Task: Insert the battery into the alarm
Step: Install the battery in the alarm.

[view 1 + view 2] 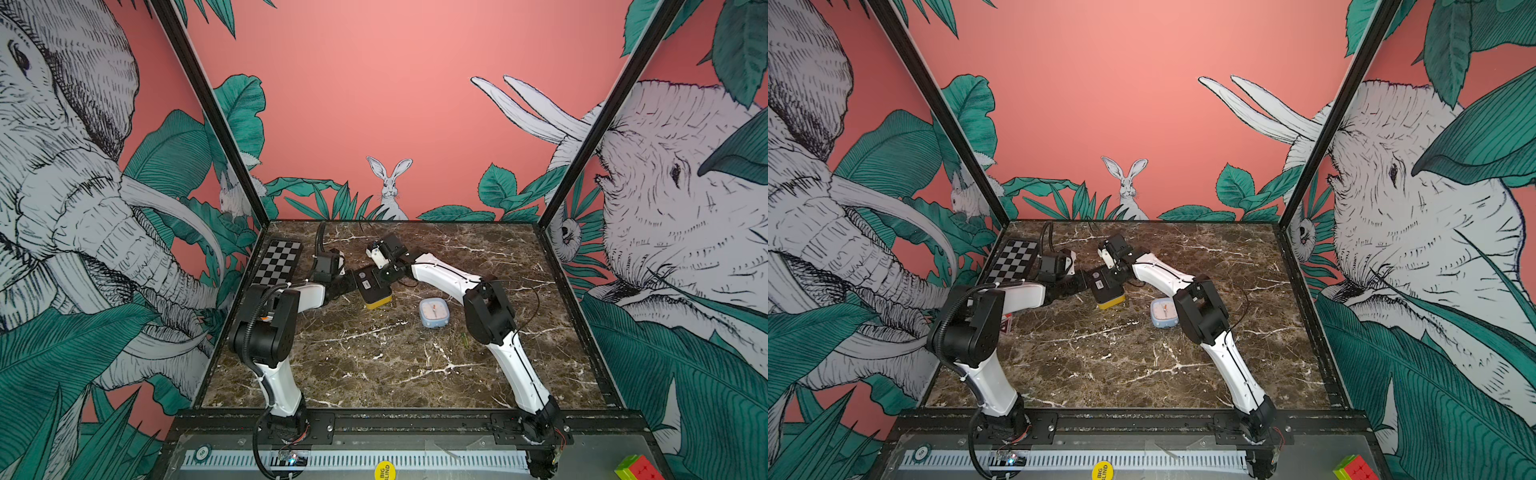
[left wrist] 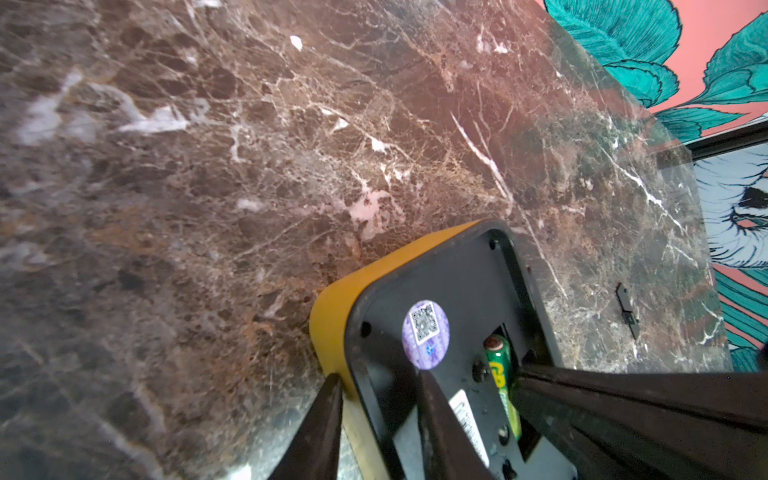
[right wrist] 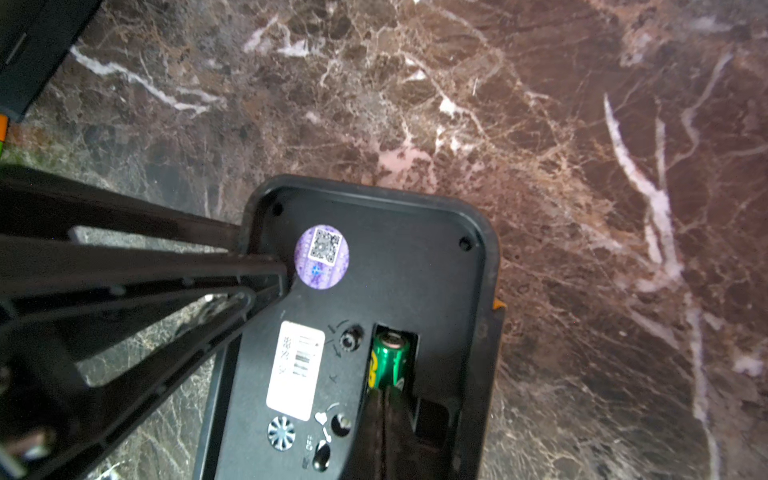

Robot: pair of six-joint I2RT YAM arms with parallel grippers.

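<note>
Green battery (image 3: 388, 357) sits in the open compartment (image 3: 412, 357) of the alarm (image 3: 395, 257) (black back showing). Right gripper (image 3: 386, 401), fingers together, presses on the battery; left gripper (image 2: 380, 380) clamps the alarm's edge.

The alarm (image 2: 457, 282) in the black left gripper (image 2: 378, 380) is seen with a yellow body and a black back. Beside that gripper, a round purple sticker (image 3: 321, 257) with a black-and-white code is shown. At the tips of the black right gripper (image 3: 386, 399), a green battery (image 3: 388, 357) with yellow lettering is seen. Beneath both, the table (image 3: 582, 124) is marbled brown with white veins.
</note>
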